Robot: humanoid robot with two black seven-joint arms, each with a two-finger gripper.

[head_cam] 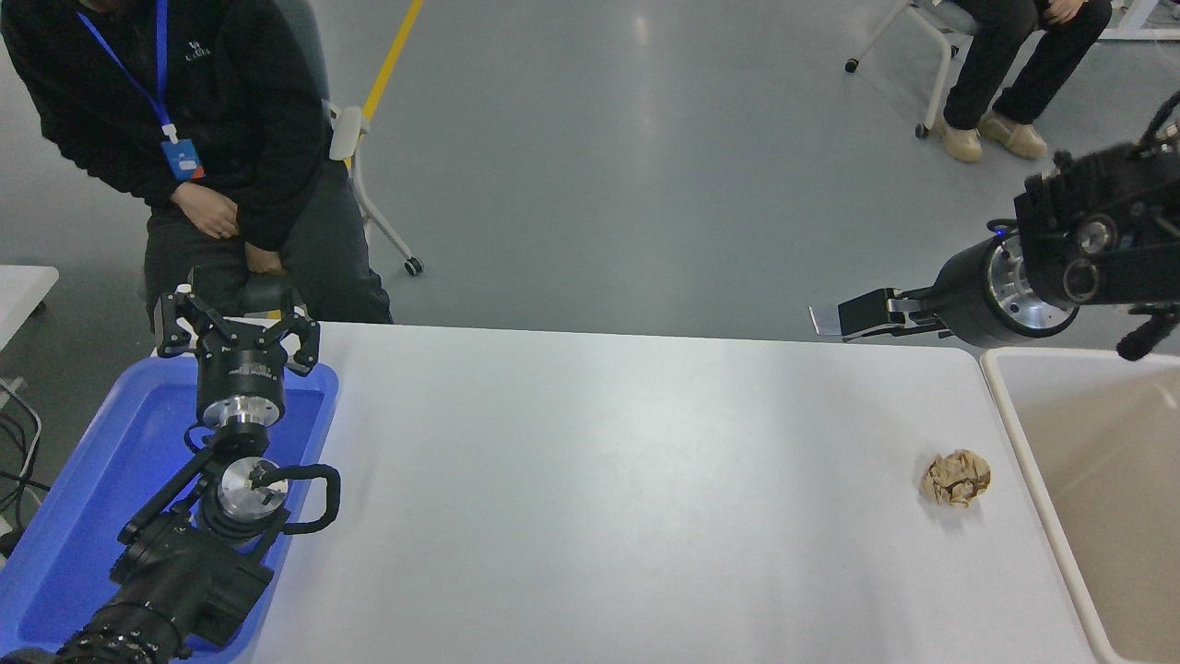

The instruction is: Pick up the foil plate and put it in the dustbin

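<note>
tray [55, 516] left | paper ball [956, 478] right (near dustbin [1014, 433])

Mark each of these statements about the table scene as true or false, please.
1. A crumpled paper ball lies on the white table. True.
2. The foil plate lies on the table. False: no foil plate is visible anywhere.
3. The left gripper is above the blue tray, its fingers spread. True.
4. The right gripper touches the paper ball. False: it is raised near the table's far edge, apart from it.
5. The dustbin stands at the table's left. False: at its right.
</note>
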